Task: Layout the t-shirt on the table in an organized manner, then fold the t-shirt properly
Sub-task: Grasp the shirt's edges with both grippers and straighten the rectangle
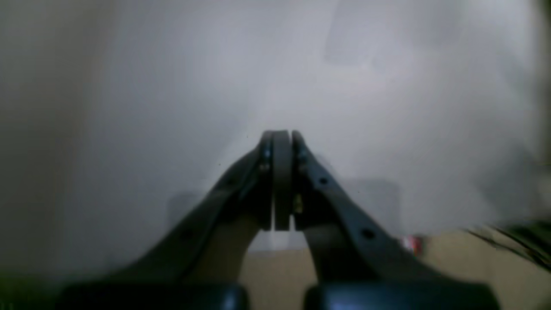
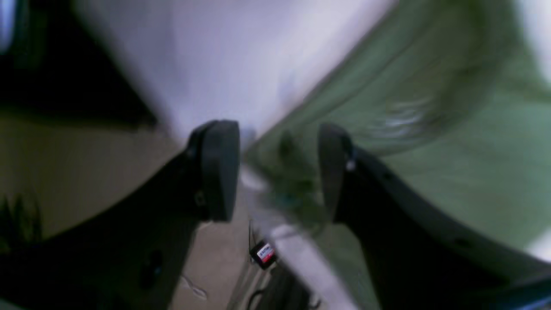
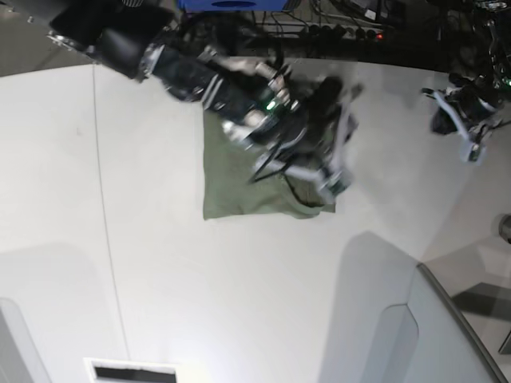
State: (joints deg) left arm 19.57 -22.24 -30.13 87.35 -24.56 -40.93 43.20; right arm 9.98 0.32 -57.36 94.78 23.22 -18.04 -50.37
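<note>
The olive-green t-shirt (image 3: 239, 187) lies as a compact rectangle on the white table (image 3: 160, 271), with its collar end toward the right. My right gripper (image 3: 334, 182) hovers over the shirt's right edge near the collar. In the right wrist view the right gripper (image 2: 277, 172) is open, and blurred green cloth of the t-shirt (image 2: 452, 142) shows between and beyond its fingers. My left gripper (image 3: 473, 142) is off at the table's right side, away from the shirt. The left gripper (image 1: 282, 144) is shut with nothing in it.
A grey angled panel (image 3: 431, 327) rises at the lower right. Cables and dark equipment (image 3: 335, 24) run along the far edge of the table. A thin dark seam (image 3: 102, 199) crosses the tabletop on the left.
</note>
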